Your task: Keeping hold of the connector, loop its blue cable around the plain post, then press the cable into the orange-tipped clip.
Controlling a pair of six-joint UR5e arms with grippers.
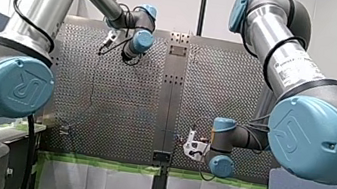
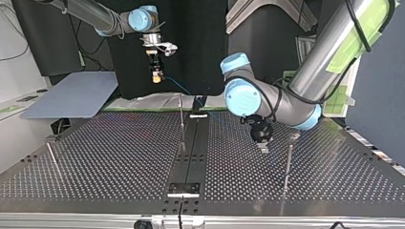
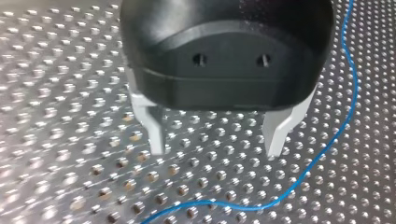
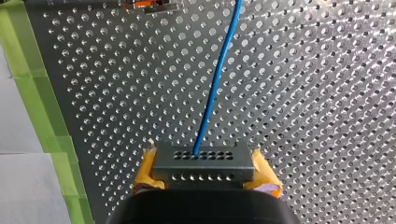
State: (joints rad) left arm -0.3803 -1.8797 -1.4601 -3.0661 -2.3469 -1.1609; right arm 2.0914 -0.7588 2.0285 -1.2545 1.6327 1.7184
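Right gripper (image 4: 205,175): my yellow pads (image 4: 266,181) closed on connector (image 4: 203,161), held above table (image 4: 303,93).
Left gripper (image 3: 217,135): my metal fingers (image 3: 154,128) spread wide, nothing between them, just over table.
Cable (image 4: 217,79): blue, runs ahead from connector; I see it curving on table beside left gripper.
Clip (image 4: 149,5): orange tip ahead of connector, near cable.

cable (image 4: 215,79): blue | connector (image 4: 203,162): dark grey, hole-dotted | my right gripper (image 4: 204,175) pads (image 4: 145,177): yellow | table (image 4: 327,102): silver, perforated | tape (image 4: 32,79): green
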